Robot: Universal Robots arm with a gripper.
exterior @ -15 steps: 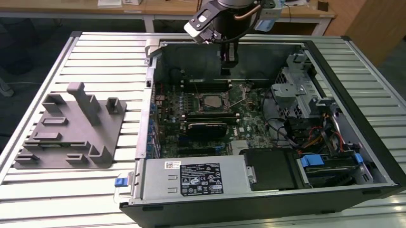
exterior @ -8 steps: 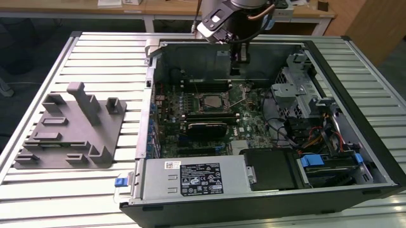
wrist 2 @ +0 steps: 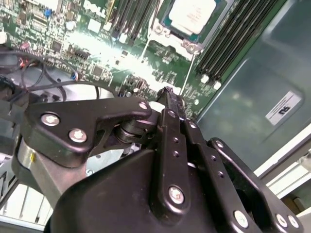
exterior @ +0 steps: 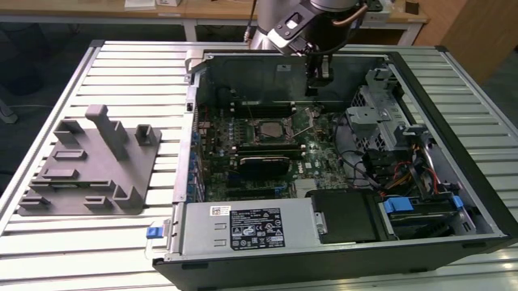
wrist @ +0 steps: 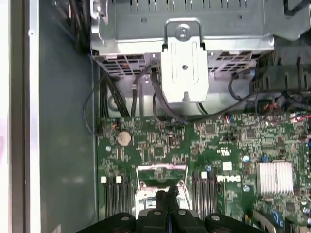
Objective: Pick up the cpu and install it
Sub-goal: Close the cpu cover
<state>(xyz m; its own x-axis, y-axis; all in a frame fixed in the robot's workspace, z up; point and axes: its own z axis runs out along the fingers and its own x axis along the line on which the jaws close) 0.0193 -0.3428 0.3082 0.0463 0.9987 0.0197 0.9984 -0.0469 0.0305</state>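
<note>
The cpu lies in its socket toward the motherboard's far edge. We judge it placed: our gripper hovers just beside it, fingers pressed together, empty.

A robotics lab or test workshop, by the look of it — a slatted aluminium table carries an open computer tower and a grey moulded fixture tray, a robot arm reaches over them, and pale wooden workbenches line the back.
</note>
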